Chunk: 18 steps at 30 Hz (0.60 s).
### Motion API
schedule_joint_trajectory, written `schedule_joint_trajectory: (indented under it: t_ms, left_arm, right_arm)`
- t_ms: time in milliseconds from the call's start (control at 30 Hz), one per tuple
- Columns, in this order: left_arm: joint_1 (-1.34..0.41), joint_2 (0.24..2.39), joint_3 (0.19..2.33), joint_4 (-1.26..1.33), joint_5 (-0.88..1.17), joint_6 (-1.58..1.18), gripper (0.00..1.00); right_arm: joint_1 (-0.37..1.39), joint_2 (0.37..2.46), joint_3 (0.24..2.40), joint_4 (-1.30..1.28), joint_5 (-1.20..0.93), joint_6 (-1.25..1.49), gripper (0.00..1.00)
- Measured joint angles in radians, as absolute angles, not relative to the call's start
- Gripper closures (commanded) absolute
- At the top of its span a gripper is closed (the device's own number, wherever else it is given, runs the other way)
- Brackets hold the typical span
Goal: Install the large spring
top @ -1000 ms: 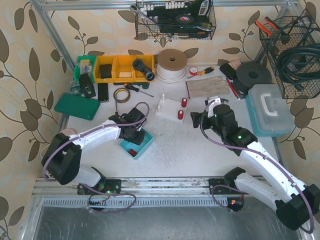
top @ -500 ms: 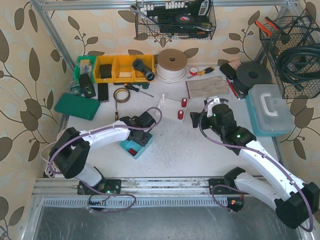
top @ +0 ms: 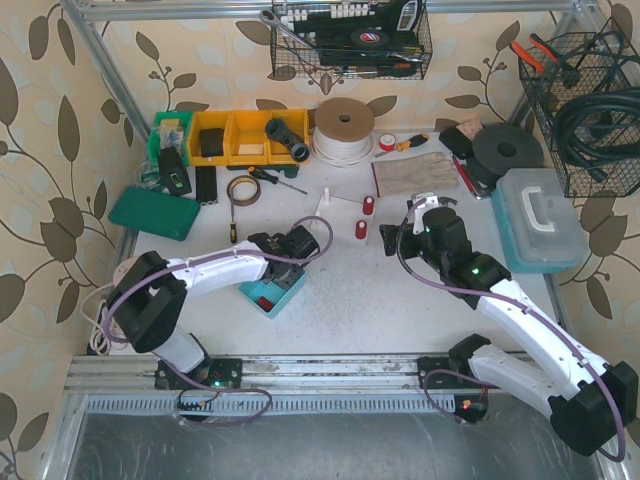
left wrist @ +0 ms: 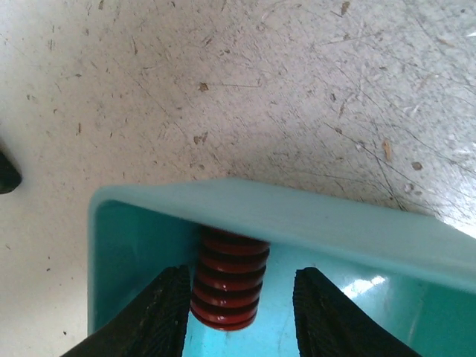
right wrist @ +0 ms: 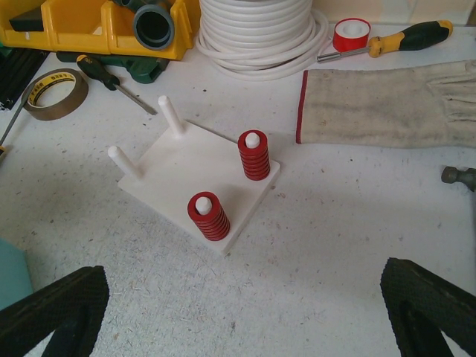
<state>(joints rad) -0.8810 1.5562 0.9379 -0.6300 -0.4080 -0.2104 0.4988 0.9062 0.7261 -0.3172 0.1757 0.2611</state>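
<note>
Top view: the left gripper point(top: 288, 262) hangs over the near teal tray point(top: 262, 298). Left wrist view: its jaws stand apart around the red spring point(left wrist: 227, 286); centring before squeezing seems wise. Right wrist view: the right gripper point(right wrist: 242, 312) gapes wide, near the peg board point(right wrist: 201, 171).

Smooth, glossy teal plastic tray point(left wrist: 312, 223) | red coiled large spring point(left wrist: 227, 286), shiny lacquered finish | white tabletop point(left wrist: 260, 89), matt, scratched and grit-speckled | white plastic peg board point(right wrist: 178, 171), smooth and dull | grey cloth glove point(right wrist: 387, 104), coarse-woven, worn | yellow plastic bins point(right wrist: 111, 33), glossy
</note>
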Motion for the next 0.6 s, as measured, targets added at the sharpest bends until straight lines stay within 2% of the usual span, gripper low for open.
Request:
schedule_joint_trajectory:
  t_ms: [400, 600]
  left_arm:
    - [-0.881, 1.714, 1.004, -0.655, -0.435, -0.239, 0.54]
    - [-0.878, 1.725, 1.016, -0.67, -0.397, -0.257, 0.58]
  right_arm:
    - [0.499, 0.893, 0.726, -0.317, 0.176, 0.261, 0.02]
    - [0.499, 0.891, 0.726, -0.318, 0.176, 0.261, 0.02]
